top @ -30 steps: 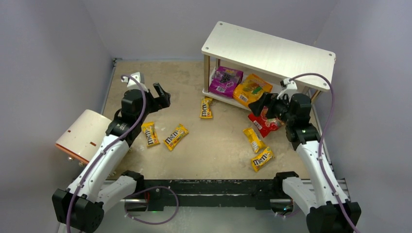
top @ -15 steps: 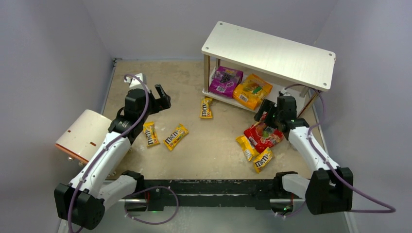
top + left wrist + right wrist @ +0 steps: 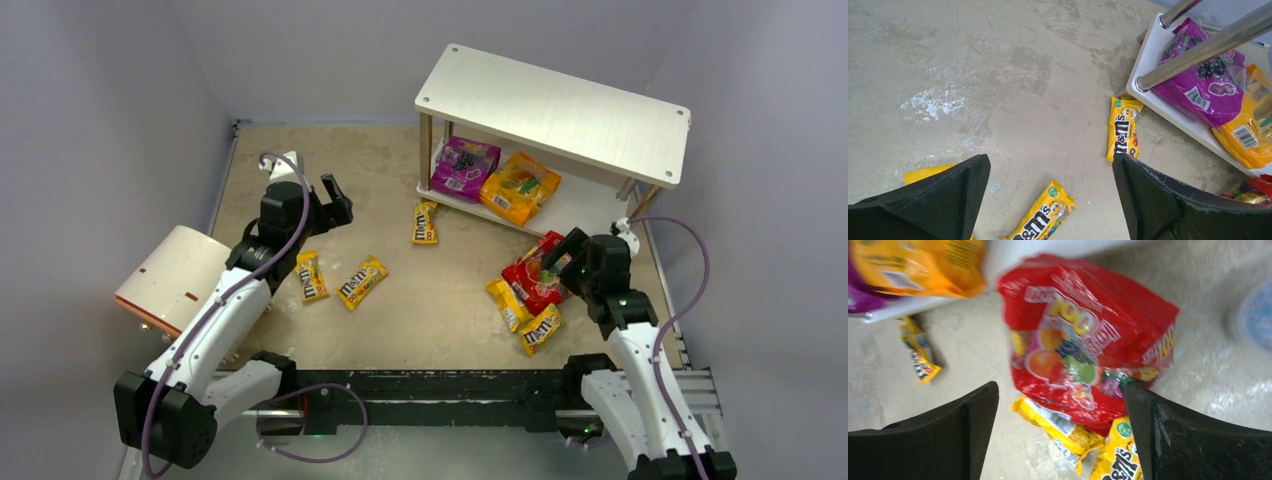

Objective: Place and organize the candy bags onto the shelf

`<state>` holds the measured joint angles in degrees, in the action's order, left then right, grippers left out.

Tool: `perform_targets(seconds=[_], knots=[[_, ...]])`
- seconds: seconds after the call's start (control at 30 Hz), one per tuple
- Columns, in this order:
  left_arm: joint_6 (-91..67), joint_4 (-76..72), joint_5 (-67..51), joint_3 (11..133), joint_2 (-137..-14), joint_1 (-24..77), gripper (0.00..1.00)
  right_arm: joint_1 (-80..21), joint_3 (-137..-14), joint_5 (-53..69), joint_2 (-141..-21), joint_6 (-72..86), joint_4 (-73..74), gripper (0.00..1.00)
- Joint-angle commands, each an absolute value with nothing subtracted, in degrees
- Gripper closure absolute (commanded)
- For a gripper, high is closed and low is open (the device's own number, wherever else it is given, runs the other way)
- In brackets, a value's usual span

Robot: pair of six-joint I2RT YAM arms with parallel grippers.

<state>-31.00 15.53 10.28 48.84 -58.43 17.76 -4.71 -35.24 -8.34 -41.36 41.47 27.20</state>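
Shelved, I count two: purple bag [image 3: 464,165] and orange bag [image 3: 519,186], on the lower tier of the shelf [image 3: 555,110].
Outstanding: red bag [image 3: 530,275] on the table, under my right gripper [image 3: 562,258]; five packets [image 3: 362,282], two beside it.
Grippers: both spread, empty; left gripper [image 3: 336,198] hovers.
Room: lower tier's right end, top board; corner posts narrow my entry.

Left arm [image 3: 215,320] and right arm [image 3: 640,348]: white shell links, black joint housings, black base blocks. A thin purple cable [image 3: 706,268] runs loose along each arm, from base to wrist. Each wrist has a small white block. Fingers [image 3: 933,205] are matte black and wedge-shaped, broad at the root and tapering to a blunt tip. Their edges are plain black.
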Motion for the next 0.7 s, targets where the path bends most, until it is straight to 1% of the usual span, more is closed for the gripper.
perform_targets(seconds=[0.0, 0.07, 0.17, 0.3, 0.4, 0.43, 0.5, 0.6, 0.67], knots=[[-30.94, 14.41, 11.19, 51.08, -59.12, 17.84, 0.0, -4.57, -28.21, -8.1, -42.18, 49.82, 23.19, 0.05], [-30.93, 14.8, 11.18, 51.22, -59.38, 17.84, 0.0, -4.57, -27.71, -7.62, -45.05, 49.11, 18.43, 0.07], [-30.94, 14.84, 11.01, 51.11, -59.41, 17.84, 0.0, -4.57, -29.27, -12.42, -51.3, 47.09, 15.34, 0.06], [-31.02, 14.77, 10.57, 51.1, -59.57, 17.84, 0.0, -4.57, -27.96, -15.02, -56.4, 46.82, 7.27, 0.07], [-31.03, 14.87, 10.77, 51.2, -59.66, 17.84, 0.0, -4.57, -27.49, -18.21, -60.4, 48.35, 5.91, 0.11], [-31.03, 14.93, 10.87, 51.17, -59.67, 17.84, 0.0, -4.57, -27.19, -19.02, -61.06, 49.07, 5.84, 0.14], [-30.92, 15.0, 11.05, 51.23, -59.59, 17.84, 0.0, -4.57, -26.1, -19.71, -61.32, 49.6, 4.64, 0.25], [-30.89, 14.98, 11.33, 51.16, -59.59, 17.84, 0.0, -4.57, -25.55, -21.57, -60.93, 48.96, 4.72, 0.45], [-30.85, 15.17, 11.57, 51.25, -59.59, 17.84, 0.0, -4.57, -25.72, -22.45, -60.76, 48.21, 6.49, 0.61]])
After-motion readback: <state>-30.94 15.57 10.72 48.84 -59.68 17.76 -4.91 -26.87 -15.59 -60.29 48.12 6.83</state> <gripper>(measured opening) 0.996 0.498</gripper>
